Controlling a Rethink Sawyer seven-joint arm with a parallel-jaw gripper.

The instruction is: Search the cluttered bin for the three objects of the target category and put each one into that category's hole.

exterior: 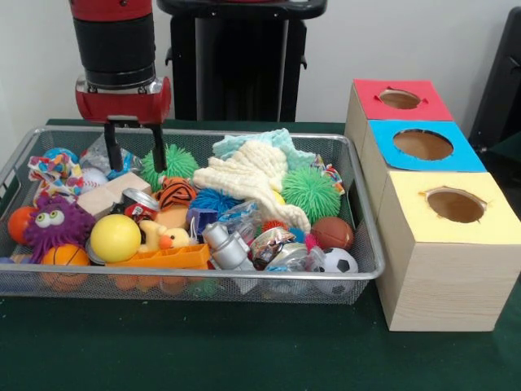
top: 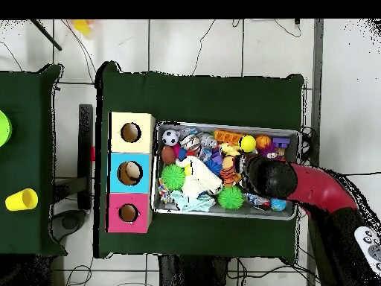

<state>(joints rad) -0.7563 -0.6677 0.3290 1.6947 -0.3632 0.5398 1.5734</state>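
One patterned piece (exterior: pixel 50 173) shows plainly, draped over the clutter at the bin's (exterior: pixel 203 281) far-left corner in the front view; a second (exterior: pixel 330 173) peeks from behind the green ball (exterior: pixel 310 193) near the right wall. The third I cannot find, likely buried. Just right of the first piece, the gripper (exterior: pixel 134 167) hangs with jaws spread and empty, tips just above the toys, seemingly lined up for a pick. Well to the right, outside the bin, the yellow hole (exterior: pixel 456 205) waits, nearest the camera.
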